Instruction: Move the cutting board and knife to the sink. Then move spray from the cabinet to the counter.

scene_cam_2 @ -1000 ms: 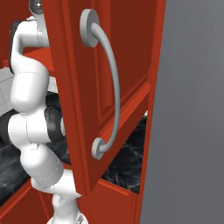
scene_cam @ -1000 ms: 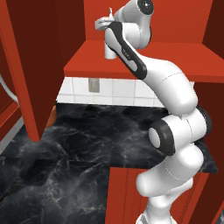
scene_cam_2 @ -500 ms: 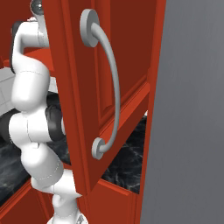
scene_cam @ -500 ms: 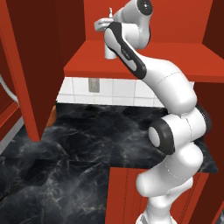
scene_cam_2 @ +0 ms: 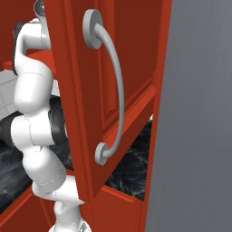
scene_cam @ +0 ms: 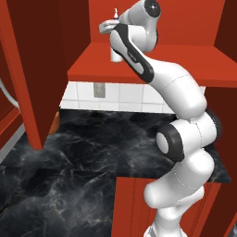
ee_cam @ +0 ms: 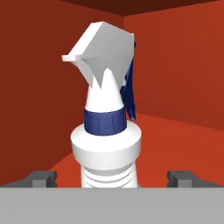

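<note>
Cabinet [ee_cam: 175, 65]: spray [ee_cam: 106, 144] between pincer [ee_cam: 112, 178] tips

spray [ee_cam: 106, 131] on cabinet [scene_cam: 152, 62] shelf (upright) | counter [scene_cam: 92, 152] below

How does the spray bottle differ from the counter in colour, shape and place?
The spray bottle is white with a dark blue collar; the counter is glossy black with pale veins. The bottle stands upright and slim; the counter lies flat and wide. The bottle is up on the red cabinet shelf; the counter lies below.
</note>
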